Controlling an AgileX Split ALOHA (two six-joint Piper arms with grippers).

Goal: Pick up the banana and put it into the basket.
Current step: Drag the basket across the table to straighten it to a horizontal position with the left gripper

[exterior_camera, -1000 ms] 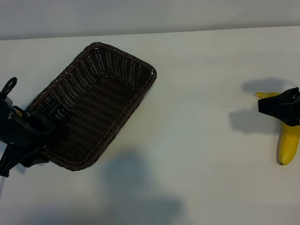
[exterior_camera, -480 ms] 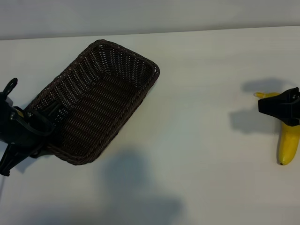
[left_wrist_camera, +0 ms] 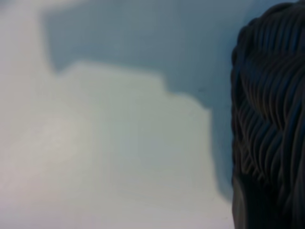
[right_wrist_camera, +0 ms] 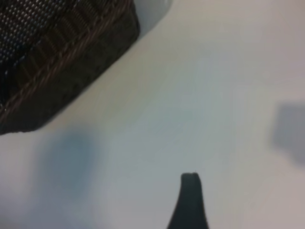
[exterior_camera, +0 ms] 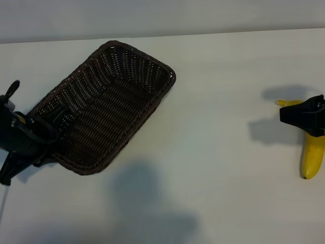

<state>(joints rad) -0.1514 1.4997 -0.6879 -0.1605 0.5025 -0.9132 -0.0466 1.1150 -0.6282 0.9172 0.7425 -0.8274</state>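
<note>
Two tools face you across the white tabletop (exterior_camera: 213,127), and neither shows itself fully. Your left tool (exterior_camera: 48,133) sits at the near-left end of the dark brown wicker basket (exterior_camera: 109,101), pinched onto the braided rim there; its fingers merge with the dark weave, so you cannot trace exactly where they meet the wicker. The left wrist view gives you only a blurred slab of basket wall (left_wrist_camera: 269,119) at one edge, with shadow on the tabletop beside it. The basket lies askew, its long axis running from the left tool up toward the far middle of the tabletop.

Your right tool (exterior_camera: 304,116) is cut off by the edge of the exterior view. It hangs over the upper part of the banana (exterior_camera: 312,152), hiding the stretch just below the stem; the stem end pokes out on one side and the lower yellow body with its dark tip on the other. Its fingers stand spread, with nothing between them, and only one dark fingertip (right_wrist_camera: 189,200) shows in the right wrist view. It does not touch the fruit. The banana rests on the tabletop, well apart from the basket.
</note>
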